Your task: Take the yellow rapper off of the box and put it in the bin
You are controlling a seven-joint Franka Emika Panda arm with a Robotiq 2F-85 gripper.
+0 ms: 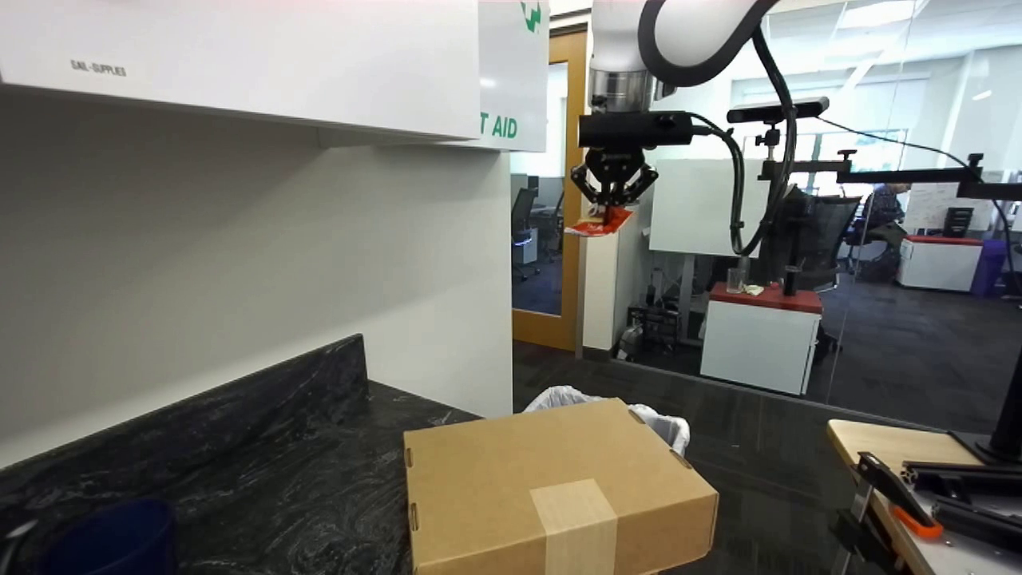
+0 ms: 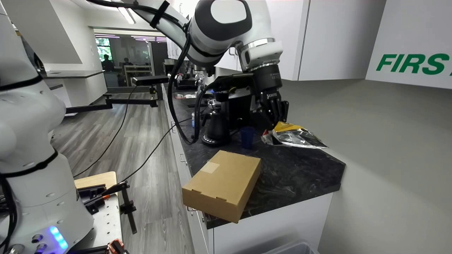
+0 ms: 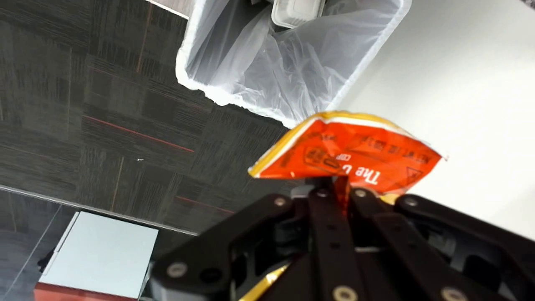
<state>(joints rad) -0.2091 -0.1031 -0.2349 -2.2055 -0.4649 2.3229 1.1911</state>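
- Yellow, red and silver, the wrapper hangs in midair, pinched in my narrowed claw.
- Lower down I see the lined bin, a white container inside it.
- Well apart from the wrapper, the cardboard box sits on the dark surface, jutting over its edge.

The arm is raised and bent, the wrist and gripper pointing downward. In the wrist view, the fingers stand closed, side by side.
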